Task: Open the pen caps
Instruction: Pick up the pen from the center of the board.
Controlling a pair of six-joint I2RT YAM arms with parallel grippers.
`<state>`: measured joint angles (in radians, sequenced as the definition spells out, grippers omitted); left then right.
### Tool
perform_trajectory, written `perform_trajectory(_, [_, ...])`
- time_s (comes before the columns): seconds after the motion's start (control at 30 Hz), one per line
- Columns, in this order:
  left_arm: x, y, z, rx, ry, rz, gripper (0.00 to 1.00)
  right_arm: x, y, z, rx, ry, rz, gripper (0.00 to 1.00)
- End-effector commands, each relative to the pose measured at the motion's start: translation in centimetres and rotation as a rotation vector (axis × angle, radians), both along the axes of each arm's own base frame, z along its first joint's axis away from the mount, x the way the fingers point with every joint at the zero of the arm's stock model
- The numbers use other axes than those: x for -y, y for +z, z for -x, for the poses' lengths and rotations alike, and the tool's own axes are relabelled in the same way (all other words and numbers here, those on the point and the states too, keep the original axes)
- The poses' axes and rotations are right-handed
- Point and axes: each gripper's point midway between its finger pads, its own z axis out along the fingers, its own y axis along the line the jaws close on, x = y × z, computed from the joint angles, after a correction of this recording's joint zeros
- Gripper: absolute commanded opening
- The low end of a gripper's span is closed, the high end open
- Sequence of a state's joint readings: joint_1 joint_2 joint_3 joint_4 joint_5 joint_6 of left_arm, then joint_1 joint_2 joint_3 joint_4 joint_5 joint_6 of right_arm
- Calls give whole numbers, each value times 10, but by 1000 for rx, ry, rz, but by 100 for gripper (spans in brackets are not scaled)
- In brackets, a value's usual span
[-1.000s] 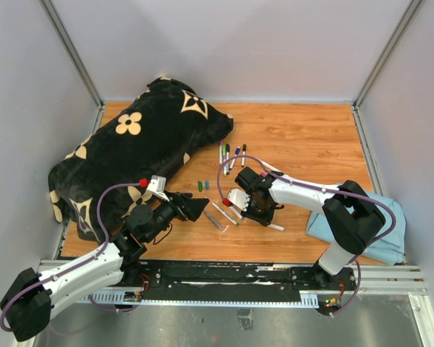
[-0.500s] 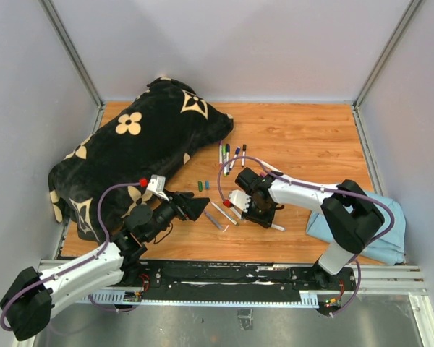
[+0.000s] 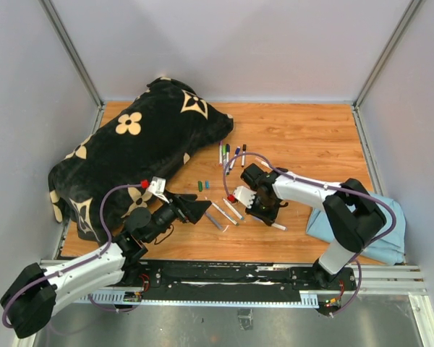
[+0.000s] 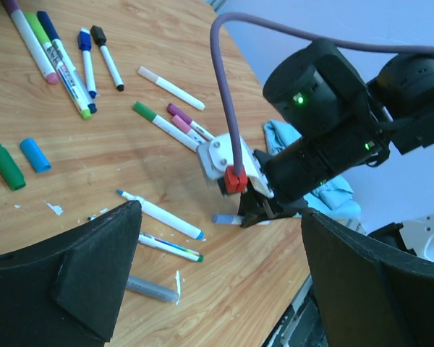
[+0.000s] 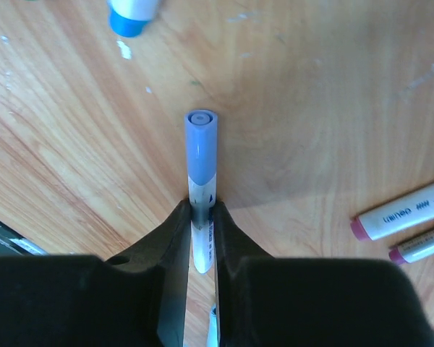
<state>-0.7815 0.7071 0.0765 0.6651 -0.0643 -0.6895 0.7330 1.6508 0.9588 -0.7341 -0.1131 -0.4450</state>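
My right gripper (image 5: pixel 201 215) is shut on the white barrel of a marker lying on the wood, just behind its pale blue pen cap (image 5: pixel 201 144). From the left wrist view that cap (image 4: pixel 225 218) sticks out of the right gripper (image 4: pixel 259 211) toward the left. My left gripper (image 4: pixel 217 289) stands open and empty, hovering near the right gripper (image 3: pixel 258 210). More capped markers (image 3: pixel 228 155) lie in a row further back. A loose green cap (image 4: pixel 3 165) and a loose blue cap (image 4: pixel 35 155) lie apart on the table.
A black cushion with beige flowers (image 3: pixel 130 148) fills the back left. A light blue cloth (image 3: pixel 382 233) lies at the right edge. Two uncapped markers (image 4: pixel 160 214) and a grey barrel (image 4: pixel 149 289) rest below my left gripper (image 3: pixel 195 210). Green- and pink-capped markers (image 4: pixel 175 123) lie nearby.
My right gripper loosened briefly, then closed again on the marker, and shifted slightly to the right. The left arm has hardly moved.
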Motion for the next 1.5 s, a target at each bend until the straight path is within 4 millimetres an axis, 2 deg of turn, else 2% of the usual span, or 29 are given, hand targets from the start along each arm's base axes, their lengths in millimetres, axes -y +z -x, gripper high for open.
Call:
perform_trajectory(0.0, [6, 12, 9, 51, -56, 63, 95, -2, 16, -6, 4, -48, -91, 1])
perform_trajectory(0.2, [14, 15, 15, 73, -110, 101, 94, -12, 39, -13, 30, -69, -227, 1])
perform_trajectory(0.43, [21, 10, 7, 46, -107, 87, 93, -22, 62, -20, 63, -86, -360, 1])
perform_trajectory(0.87, [38, 22, 1, 73, -136, 127, 92, -37, 94, -30, 112, -90, -514, 1])
perform_trajectory(1.17, [47, 32, -3, 95, -151, 170, 91, -50, 119, -46, 109, -120, -652, 1])
perform_trajectory(1.47, [55, 33, -11, 95, -149, 180, 91, -57, 129, -46, 112, -115, -723, 1])
